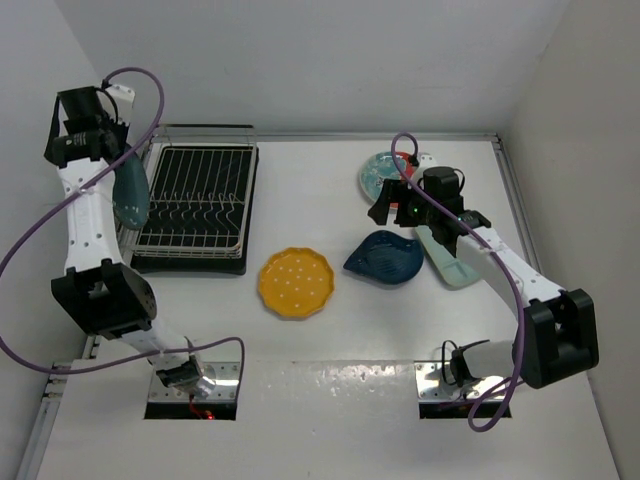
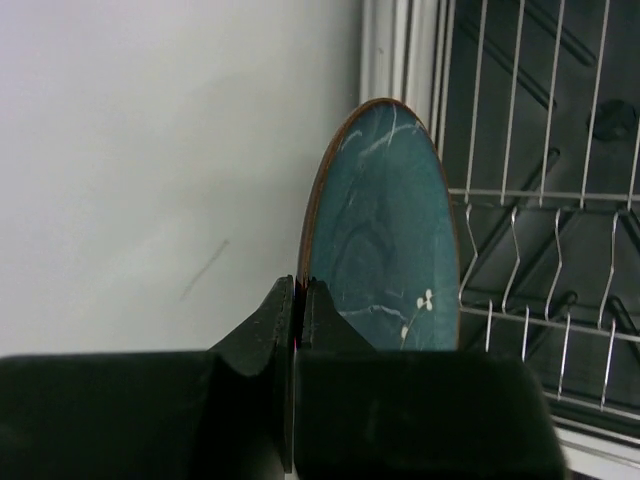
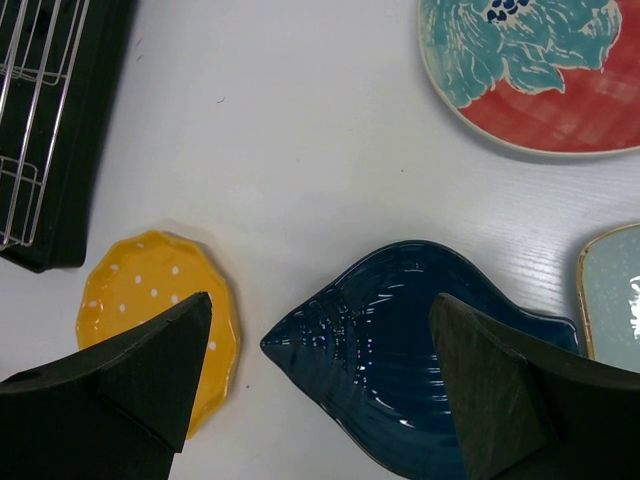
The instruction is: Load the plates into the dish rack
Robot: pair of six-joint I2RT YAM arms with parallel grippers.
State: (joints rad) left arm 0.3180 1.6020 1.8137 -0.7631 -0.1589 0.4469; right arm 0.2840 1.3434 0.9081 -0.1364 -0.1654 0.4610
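Observation:
My left gripper [image 1: 112, 165] is shut on the rim of the round dark teal plate [image 1: 131, 196]. It holds the plate on edge over the left rim of the wire dish rack [image 1: 200, 195]. In the left wrist view the gripper [image 2: 300, 292] pinches the plate [image 2: 385, 230], with the rack's bars [image 2: 545, 200] to the right. My right gripper [image 1: 388, 205] is open and empty, above the table. In the right wrist view the gripper [image 3: 320, 302] hovers over the dark blue leaf-shaped plate [image 3: 400, 350], with the yellow dotted plate [image 3: 140, 300] by its left finger.
The yellow plate [image 1: 295, 282], the blue leaf plate [image 1: 384, 257], the red-and-turquoise plate [image 1: 383, 172] and the pale mint plate [image 1: 452, 265] lie flat on the white table. The mint plate is partly under my right arm. The rack sits in a black tray [image 3: 85, 150]. White walls close the left, back and right.

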